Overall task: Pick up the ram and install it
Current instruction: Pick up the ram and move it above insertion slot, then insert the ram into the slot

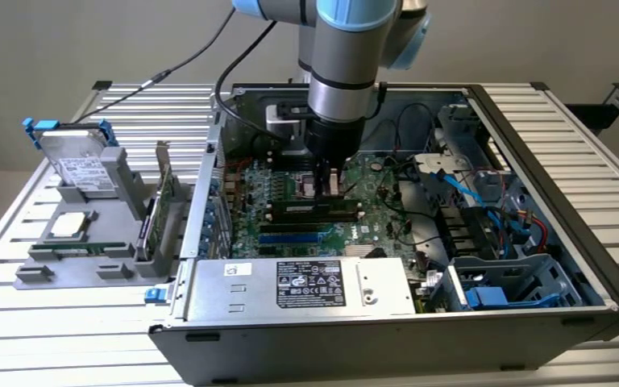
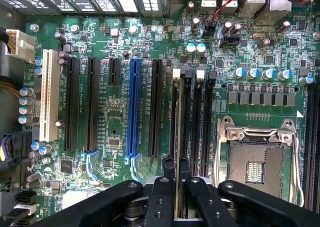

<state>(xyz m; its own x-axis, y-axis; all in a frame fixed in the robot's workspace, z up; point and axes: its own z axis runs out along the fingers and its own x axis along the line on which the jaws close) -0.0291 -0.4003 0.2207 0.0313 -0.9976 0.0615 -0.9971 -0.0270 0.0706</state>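
**Ram pinched over the memory slots inside the open case**

A table of metal slats carries an open computer case, lying on its side with its inside facing up. A grey power supply box sits along the case's near edge. Behind it lies the green motherboard. The robot arm comes straight down into the middle of the case.

On the exterior view's left, outside the case, a grey holder keeps a hard drive, a green expansion card standing on edge and a square silver processor chip.

On the motherboard, the wrist view shows a white slot, several black slots and a blue slot. An open processor socket lies well apart from the blue slot.

The gripper hangs low over the board, its two black fingers drawn close together and pinching the ram. The ram is seen edge-on as a thin strip. It runs along the memory slots, which lie between a black expansion slot and the processor socket. Whether the ram is already seated in a slot cannot be told.
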